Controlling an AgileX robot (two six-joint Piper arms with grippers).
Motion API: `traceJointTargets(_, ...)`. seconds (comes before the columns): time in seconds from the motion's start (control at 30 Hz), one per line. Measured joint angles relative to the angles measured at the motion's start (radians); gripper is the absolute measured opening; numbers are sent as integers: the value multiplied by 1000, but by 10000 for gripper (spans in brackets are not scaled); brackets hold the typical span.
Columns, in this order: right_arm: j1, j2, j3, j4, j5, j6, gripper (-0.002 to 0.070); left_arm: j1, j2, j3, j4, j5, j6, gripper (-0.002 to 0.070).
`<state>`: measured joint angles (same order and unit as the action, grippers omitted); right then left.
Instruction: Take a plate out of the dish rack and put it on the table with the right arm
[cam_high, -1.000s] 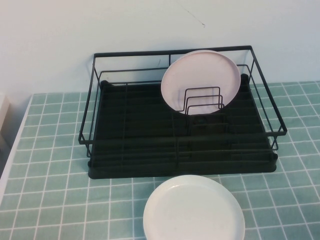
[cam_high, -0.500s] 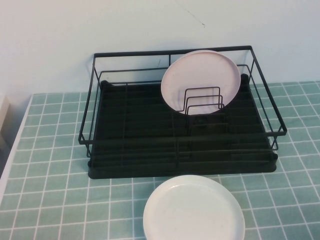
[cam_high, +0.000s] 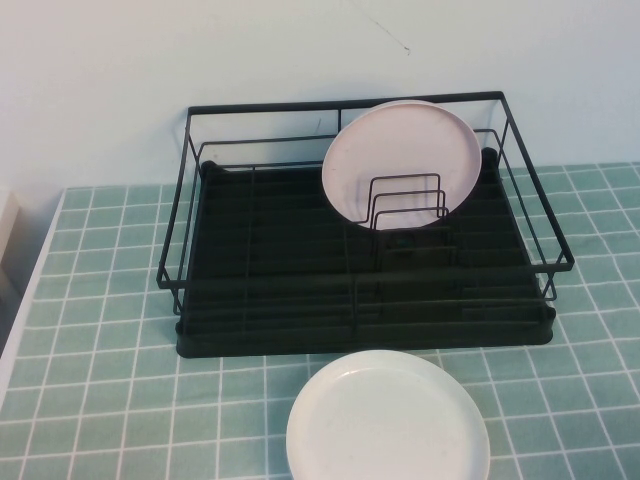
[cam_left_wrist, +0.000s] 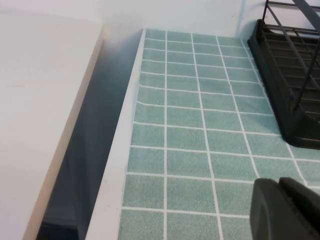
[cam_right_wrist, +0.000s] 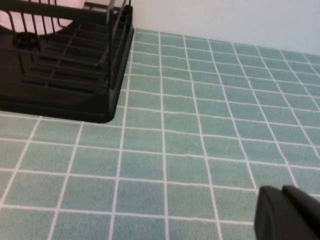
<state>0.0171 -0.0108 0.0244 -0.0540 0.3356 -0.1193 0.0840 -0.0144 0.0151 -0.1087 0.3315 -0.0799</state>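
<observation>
Task judged essentially done: the white plate is seen flat on the table before the dish rack, well apart from the right end effector and left end effector, both empty, spread not discernible.

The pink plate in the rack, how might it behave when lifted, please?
The pink plate looks rigid, probably smooth and slippery. Leaning upright behind the wire dividers of the dish rack, it may tip or snag if nudged.
</observation>
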Motion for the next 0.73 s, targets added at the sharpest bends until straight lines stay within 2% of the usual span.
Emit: traceJointTargets(0.73, 0, 0, -1, -2, 2, 0, -1, 0, 0, 0, -38, 2, 0, -3)
